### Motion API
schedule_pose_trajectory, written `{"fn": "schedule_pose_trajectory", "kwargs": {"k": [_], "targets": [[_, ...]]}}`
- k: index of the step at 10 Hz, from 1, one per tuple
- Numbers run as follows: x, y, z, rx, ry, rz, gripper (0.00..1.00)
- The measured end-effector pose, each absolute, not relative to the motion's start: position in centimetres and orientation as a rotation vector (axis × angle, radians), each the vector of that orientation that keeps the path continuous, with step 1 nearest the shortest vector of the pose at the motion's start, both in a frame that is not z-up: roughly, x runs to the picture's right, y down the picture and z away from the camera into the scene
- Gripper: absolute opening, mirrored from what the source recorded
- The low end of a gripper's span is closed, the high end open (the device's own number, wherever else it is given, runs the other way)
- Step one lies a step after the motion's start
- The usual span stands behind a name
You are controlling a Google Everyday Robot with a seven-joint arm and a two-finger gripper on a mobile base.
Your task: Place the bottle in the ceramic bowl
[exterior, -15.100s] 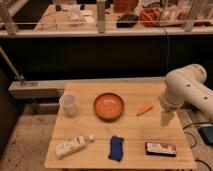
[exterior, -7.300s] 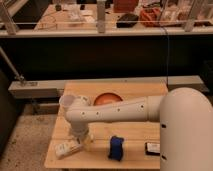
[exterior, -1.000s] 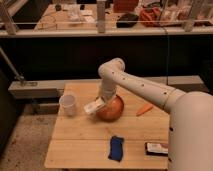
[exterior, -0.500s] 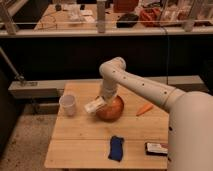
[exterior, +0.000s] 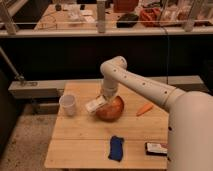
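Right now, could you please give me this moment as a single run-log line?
phase: placing | tool: above bowl's left rim, gripping bottle | ceramic bowl: table centre | bottle: not yet in bowl

The table [exterior: 85, 137] is pale wood with a matt, planked grain. The ceramic bowl [exterior: 116, 111] has an orange-brown glaze with a soft sheen and a darker rim. The bottle [exterior: 95, 105] looks like whitish plastic, smooth, with a pale label. It sits in the gripper [exterior: 103, 100], just above the bowl's left edge. The arm's shell [exterior: 145, 87] is smooth off-white plastic, faintly glossy. The 1 cup [exterior: 68, 104] is plain white and matt. The blue cloth [exterior: 116, 148] looks soft and crumpled. The floor [exterior: 22, 145] is speckled and rough.
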State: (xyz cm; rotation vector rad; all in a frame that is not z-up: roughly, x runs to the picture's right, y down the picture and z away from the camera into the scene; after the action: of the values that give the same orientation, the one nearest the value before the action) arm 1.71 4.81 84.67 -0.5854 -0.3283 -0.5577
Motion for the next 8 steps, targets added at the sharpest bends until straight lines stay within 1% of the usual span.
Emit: {"fn": "schedule_pose_trajectory", "kwargs": {"k": [4, 5, 6, 8], "targets": [[2.03, 4.39, 84.72, -0.585, -0.326, -0.553, 0.34], [2.06, 4.34, 84.72, -0.584, -0.326, -0.553, 0.35], [2.15, 4.23, 84.75, -0.585, -0.326, -0.552, 0.39], [2.31, 4.02, 84.78, -0.584, -0.325, -0.551, 0.60]]}}
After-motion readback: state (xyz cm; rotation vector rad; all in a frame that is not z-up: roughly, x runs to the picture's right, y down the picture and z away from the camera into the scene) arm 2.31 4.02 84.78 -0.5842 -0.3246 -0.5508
